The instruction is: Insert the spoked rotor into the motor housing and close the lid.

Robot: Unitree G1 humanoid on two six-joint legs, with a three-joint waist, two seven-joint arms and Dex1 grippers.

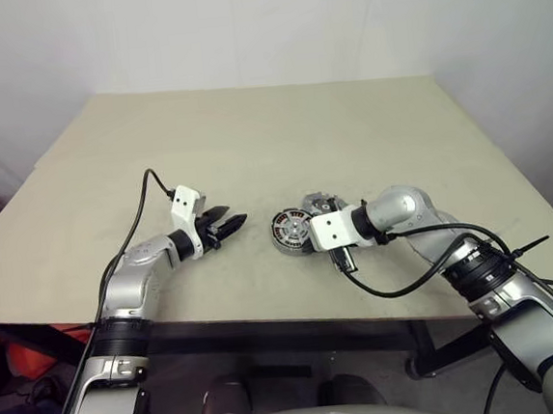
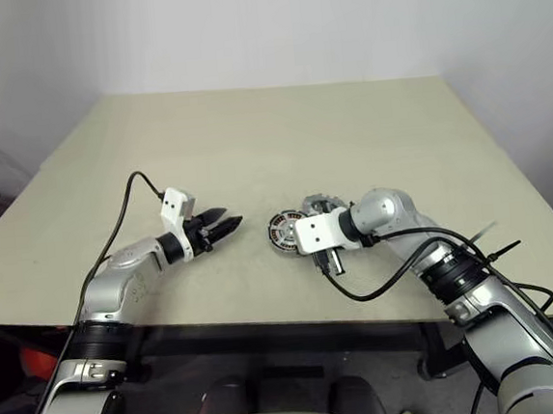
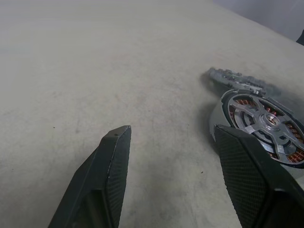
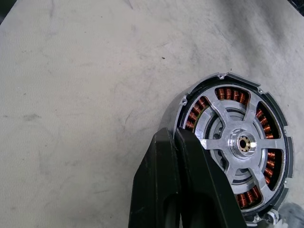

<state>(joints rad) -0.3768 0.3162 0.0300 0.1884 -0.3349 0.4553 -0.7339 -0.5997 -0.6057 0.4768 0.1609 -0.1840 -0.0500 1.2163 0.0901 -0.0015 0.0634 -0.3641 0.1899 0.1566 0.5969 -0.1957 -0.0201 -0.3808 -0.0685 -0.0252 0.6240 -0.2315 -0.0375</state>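
Note:
The spoked rotor point(image 4: 243, 142) lies on the table inside the motor housing point(image 4: 195, 115). Copper windings show between its silver spokes. This assembly point(image 1: 288, 232) sits near the table's front edge, between my two arms. My right gripper point(image 4: 173, 137) is shut on nothing, and its fingertips rest at the assembly's rim. The grey lid point(image 1: 321, 203) lies flat just behind the assembly, partly hidden by my right wrist. My left gripper point(image 1: 228, 223) hovers open a short way left of the assembly and points at it, with nothing between its fingers point(image 3: 116, 156).
The beige table point(image 1: 270, 130) stretches back to a white wall. Its front edge runs just below both arms. Black cables hang from each wrist, and the right one loops down just short of the table edge point(image 1: 400, 288).

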